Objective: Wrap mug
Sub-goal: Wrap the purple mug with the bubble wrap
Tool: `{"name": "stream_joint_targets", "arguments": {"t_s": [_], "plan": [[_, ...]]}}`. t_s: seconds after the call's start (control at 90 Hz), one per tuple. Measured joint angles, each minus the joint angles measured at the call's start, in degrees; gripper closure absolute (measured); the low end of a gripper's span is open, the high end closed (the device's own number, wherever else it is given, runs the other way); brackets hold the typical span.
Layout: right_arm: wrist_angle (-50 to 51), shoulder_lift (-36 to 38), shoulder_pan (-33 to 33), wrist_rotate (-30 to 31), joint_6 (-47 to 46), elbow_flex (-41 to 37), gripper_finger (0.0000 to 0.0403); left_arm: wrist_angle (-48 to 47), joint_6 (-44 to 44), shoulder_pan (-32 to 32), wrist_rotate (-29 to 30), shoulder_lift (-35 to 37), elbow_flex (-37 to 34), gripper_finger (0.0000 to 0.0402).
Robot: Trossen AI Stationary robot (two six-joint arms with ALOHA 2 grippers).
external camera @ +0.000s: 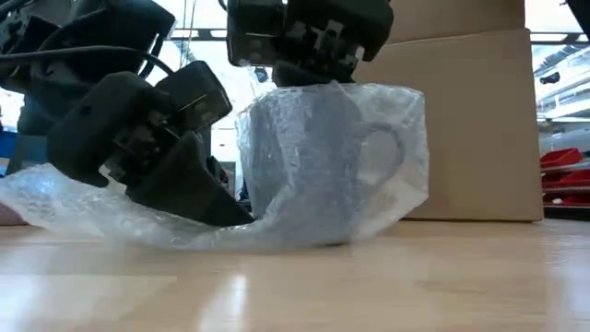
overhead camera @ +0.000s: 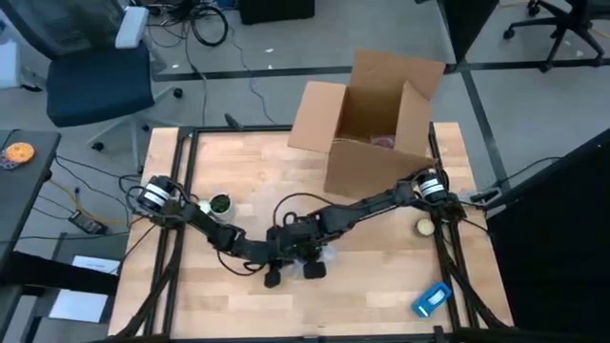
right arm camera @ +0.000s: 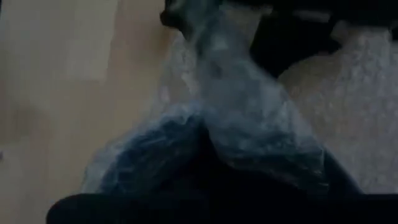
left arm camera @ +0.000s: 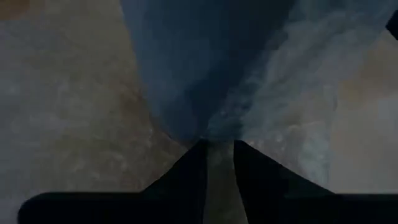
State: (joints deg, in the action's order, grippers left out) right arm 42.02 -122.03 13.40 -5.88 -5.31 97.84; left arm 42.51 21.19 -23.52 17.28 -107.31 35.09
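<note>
**Both grippers at the mug, bubble wrap half around it**

The mug (external camera: 318, 166) stands upright near the middle of the wooden table (overhead camera: 381, 286), its handle turned toward the right arm's side, the cardboard box (overhead camera: 367, 124) behind it. A sheet of bubble wrap (external camera: 101, 207) is drawn up over the mug's rim and down its handle side, while the rest trails flat across the table on the far side of the mug from the handle.

The left gripper (external camera: 198, 198) is down low at the mug's base, on the side away from the handle, tilted so its dark fingers press onto the trailing wrap where it meets the mug. In the left wrist view the two fingers (left arm camera: 186, 171) stand close together with a narrow strip of wrap between them — clenched on the bubble wrap, as far as can be told.

The right gripper (external camera: 309, 74) sits directly above the mug, at its rim, over the gathered wrap. Its own wrist view shows a fold of wrap rising from its fingers, yet the fingers themselves are lost in shadow — I cannot tell whether they are clamped or released.

Elsewhere on the table lie a small white pot with something green in it near the left arm's base, a small pale ball (overhead camera: 422, 227) near the right arm's base, and a blue object (overhead camera: 432, 299) at the front right corner.
</note>
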Motion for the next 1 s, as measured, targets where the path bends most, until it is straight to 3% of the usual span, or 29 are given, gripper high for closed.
{"name": "stream_joint_targets", "arguments": {"t_s": [0.322,0.711,0.856,1.0], "plan": [[1.2,-1.4,0.2,-0.3,1.2,0.3,0.0403,-0.1,-1.3,1.6,0.0,3.7,-0.2,0.0339],[5.0,-1.8,1.3,1.1,1.4,2.3,0.0403,-34.3,-2.8,-2.1,7.0,31.7,-0.2,0.0339],[7.4,-2.3,1.6,1.2,1.7,4.9,0.0403,-40.4,-2.6,-3.1,7.2,36.7,-0.2,0.0339],[12.2,-2.2,2.0,2.5,1.7,8.5,0.0403,-40.9,-3.0,-3.6,7.1,36.7,-0.2,0.0339]]}}
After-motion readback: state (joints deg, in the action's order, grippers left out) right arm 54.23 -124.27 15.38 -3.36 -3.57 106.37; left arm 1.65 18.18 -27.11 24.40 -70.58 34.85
